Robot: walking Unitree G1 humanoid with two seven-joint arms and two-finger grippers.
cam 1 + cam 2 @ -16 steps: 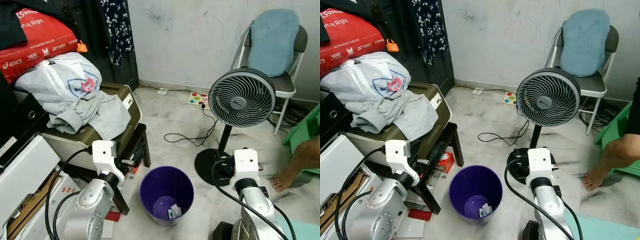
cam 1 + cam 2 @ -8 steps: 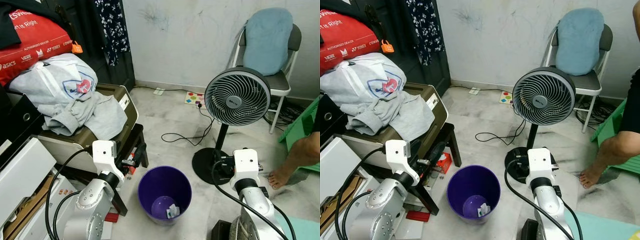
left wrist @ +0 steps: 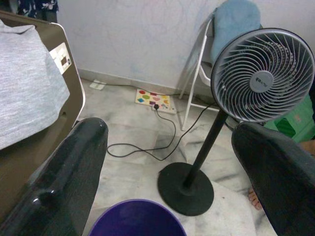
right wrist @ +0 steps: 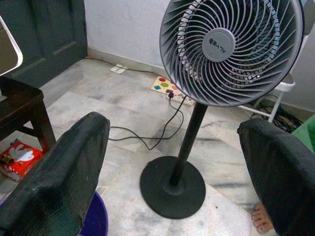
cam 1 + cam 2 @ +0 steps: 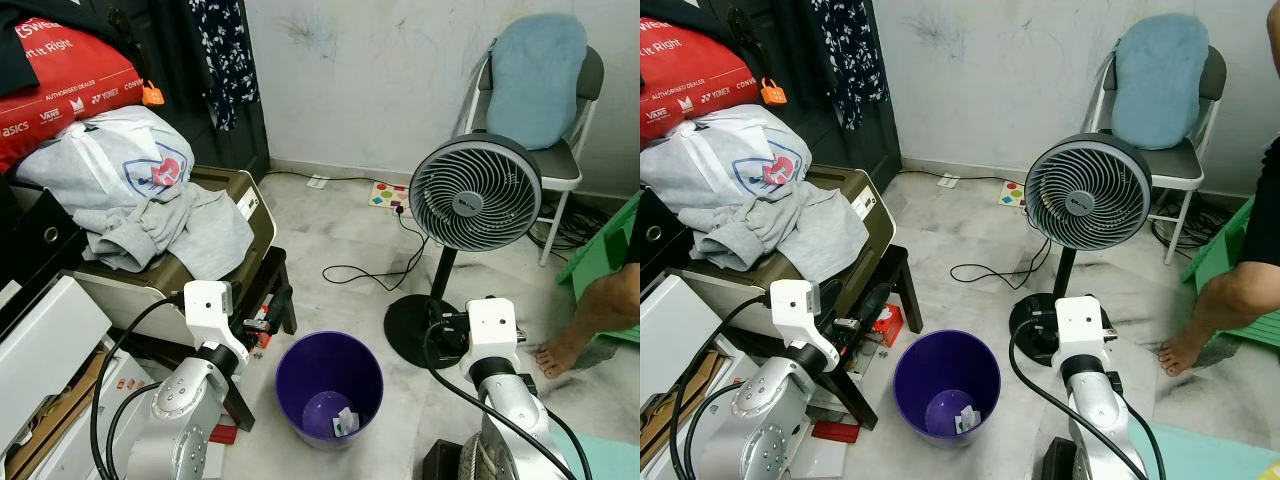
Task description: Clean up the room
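Between the two raised arms sits a purple bin with scraps inside, ready for rubbish. Left end effector and right end effector are both spread and empty, aimed toward the standing fan.

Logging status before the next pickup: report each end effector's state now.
Left end effector: open, holding nothing.
Right end effector: open, holding nothing.

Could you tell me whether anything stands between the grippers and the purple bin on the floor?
Nothing visible does. The bin stands open on the floor between and just ahead of the two arms, with a small scrap at its bottom. The left gripper and right gripper are both open and empty. The fan stands beyond the bin.
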